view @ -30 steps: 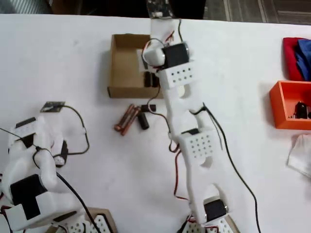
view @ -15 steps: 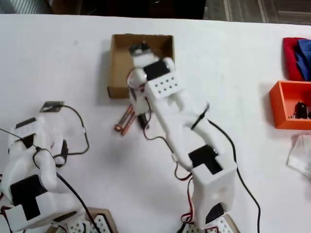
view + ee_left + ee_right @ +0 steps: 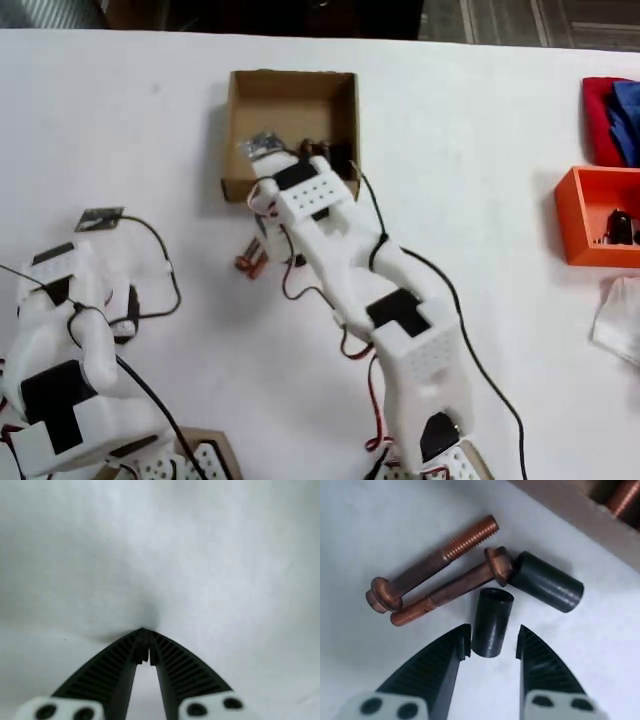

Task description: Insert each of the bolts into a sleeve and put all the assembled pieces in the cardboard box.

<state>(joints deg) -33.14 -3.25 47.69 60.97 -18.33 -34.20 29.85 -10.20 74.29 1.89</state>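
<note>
Sleeve [image 3: 492,615] amid spread jaws of right end effector [image 3: 492,642]

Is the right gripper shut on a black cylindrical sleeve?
No, the right gripper has its fingers open on either side of the black cylindrical sleeve.

The right arm [image 3: 345,275] stretches forward, its right tool [image 3: 493,641] pointing down with jaws parted. The left arm [image 3: 60,350] sits folded back, left tool [image 3: 143,636] jaws pressed together.
</note>
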